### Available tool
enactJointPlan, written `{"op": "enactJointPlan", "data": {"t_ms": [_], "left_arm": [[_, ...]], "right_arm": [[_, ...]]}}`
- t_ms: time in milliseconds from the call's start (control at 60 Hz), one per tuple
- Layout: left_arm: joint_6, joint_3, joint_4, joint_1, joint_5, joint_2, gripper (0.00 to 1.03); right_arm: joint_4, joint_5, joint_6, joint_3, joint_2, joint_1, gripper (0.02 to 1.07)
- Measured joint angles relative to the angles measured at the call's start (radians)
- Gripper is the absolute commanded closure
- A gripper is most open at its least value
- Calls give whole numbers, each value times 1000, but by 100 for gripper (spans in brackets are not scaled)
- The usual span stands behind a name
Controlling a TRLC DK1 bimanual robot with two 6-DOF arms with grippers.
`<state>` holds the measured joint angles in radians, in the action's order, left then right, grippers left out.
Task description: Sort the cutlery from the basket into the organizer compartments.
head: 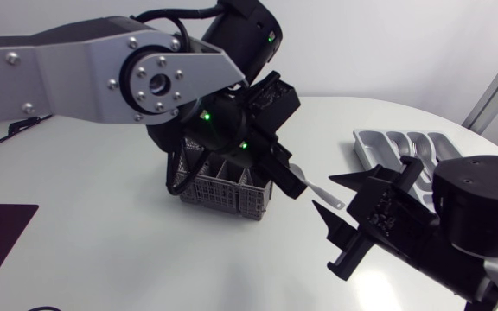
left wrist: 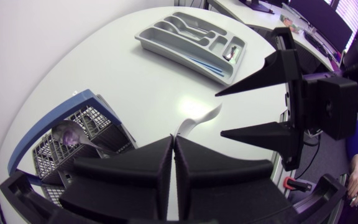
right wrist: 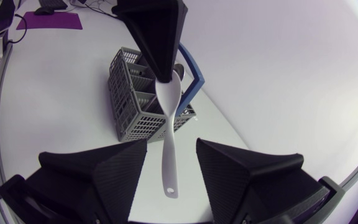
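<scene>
Grey mesh basket sits near the middle of the white table, and the left arm comes in above it. The left gripper hangs just off the basket's organizer-facing side, its fingers pinched together on the bowl end of a white spoon. The spoon is in the air, clear of the basket rim and not touching the table, with its handle pointing away from the basket toward the right gripper. The right gripper is next out from the basket on that same side, jaws spread wide. The spoon's handle end sits in the gap between its fingers. From the right wrist view the handle looks apart from both of them, so there's no grip. The grey organizer is well apart from the basket, beyond the right gripper, with some cutlery already lying in its compartments; I can't tell which piece is in which slot. One pale spoon is inside the basket, bowl up. A blue edge hugs the basket's far side, touching or just beside it.
</scene>
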<state>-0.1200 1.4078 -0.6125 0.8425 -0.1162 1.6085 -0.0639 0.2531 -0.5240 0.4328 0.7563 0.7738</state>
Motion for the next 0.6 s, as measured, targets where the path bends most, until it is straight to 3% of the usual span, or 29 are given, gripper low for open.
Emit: {"op": "enactJointPlan", "data": {"t_ms": [300,600], "left_arm": [[58,41,-38,-4,-46,18,100],[76,46,-56,-16,-67,35,100]], "right_arm": [[104,68,-25,7,115,31,66],[158,93,-53,17,179,37,94]]}}
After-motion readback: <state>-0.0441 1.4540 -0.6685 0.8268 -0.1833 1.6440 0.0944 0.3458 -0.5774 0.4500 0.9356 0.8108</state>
